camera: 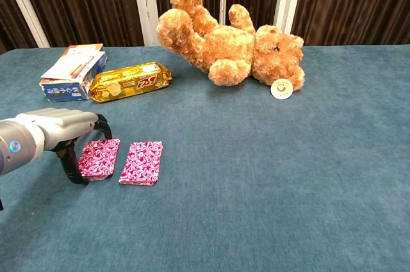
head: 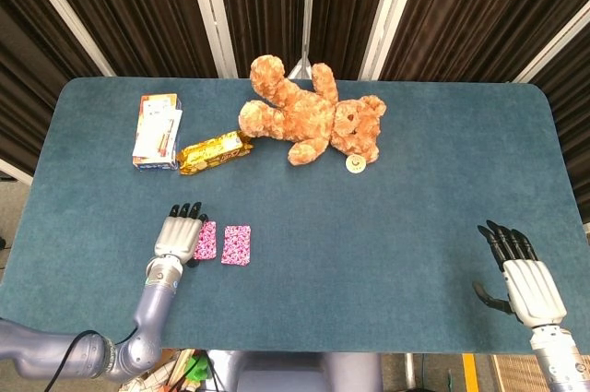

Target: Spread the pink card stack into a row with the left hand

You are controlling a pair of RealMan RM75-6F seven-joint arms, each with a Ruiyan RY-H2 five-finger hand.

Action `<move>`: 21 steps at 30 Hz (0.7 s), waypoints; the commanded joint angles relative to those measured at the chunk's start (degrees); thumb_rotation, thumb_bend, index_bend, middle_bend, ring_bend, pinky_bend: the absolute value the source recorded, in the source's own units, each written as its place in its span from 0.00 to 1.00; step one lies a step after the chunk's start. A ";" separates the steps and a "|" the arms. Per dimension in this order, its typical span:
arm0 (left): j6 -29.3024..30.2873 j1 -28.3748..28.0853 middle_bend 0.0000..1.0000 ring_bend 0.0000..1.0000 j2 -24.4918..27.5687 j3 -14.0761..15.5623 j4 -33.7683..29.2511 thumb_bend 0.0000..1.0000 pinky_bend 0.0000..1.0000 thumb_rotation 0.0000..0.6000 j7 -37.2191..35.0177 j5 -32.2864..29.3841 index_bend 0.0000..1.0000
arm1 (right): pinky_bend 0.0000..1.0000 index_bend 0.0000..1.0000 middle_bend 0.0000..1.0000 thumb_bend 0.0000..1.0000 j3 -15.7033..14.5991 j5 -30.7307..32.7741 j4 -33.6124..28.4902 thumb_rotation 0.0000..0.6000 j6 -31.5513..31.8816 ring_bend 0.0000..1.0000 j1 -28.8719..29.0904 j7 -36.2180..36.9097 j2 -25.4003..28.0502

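Your left robot hand (head: 178,234) is just above the desk (head: 387,207), fingers bent down, its thumb side touching the left pink pile (camera: 99,158). It grips that pile between thumb and fingers. In the chest view a dark finger (camera: 72,164) stands at that pile's left edge. The second pink pile (camera: 142,162) lies just beside the first, a thin gap between them, both near the front left of the desk. Your right robot hand (head: 524,281) rests open at the front right, fingers straight, well apart from everything. At the back: teddy bear (head: 312,121), gold snack pack (head: 214,152), box (head: 157,131).
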 commanded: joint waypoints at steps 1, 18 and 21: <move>0.56 0.47 0.00 0.00 -0.54 0.26 0.39 0.48 0.00 1.00 -1.90 2.77 0.55 | 0.05 0.00 0.00 0.36 0.02 0.05 0.00 1.00 -0.05 0.00 0.03 0.03 0.02; 2.43 3.56 0.00 0.00 7.17 1.43 -7.75 0.48 0.00 1.00 -7.48 11.04 0.56 | 0.05 0.00 0.00 0.36 -0.03 0.15 -0.11 1.00 -0.02 0.00 -0.08 -0.11 0.01; 2.65 4.36 0.00 0.00 8.98 2.28 -8.58 0.48 0.00 1.00 -7.93 11.67 0.55 | 0.05 0.00 0.00 0.36 -0.02 0.21 -0.15 1.00 -0.03 0.00 -0.10 -0.07 0.04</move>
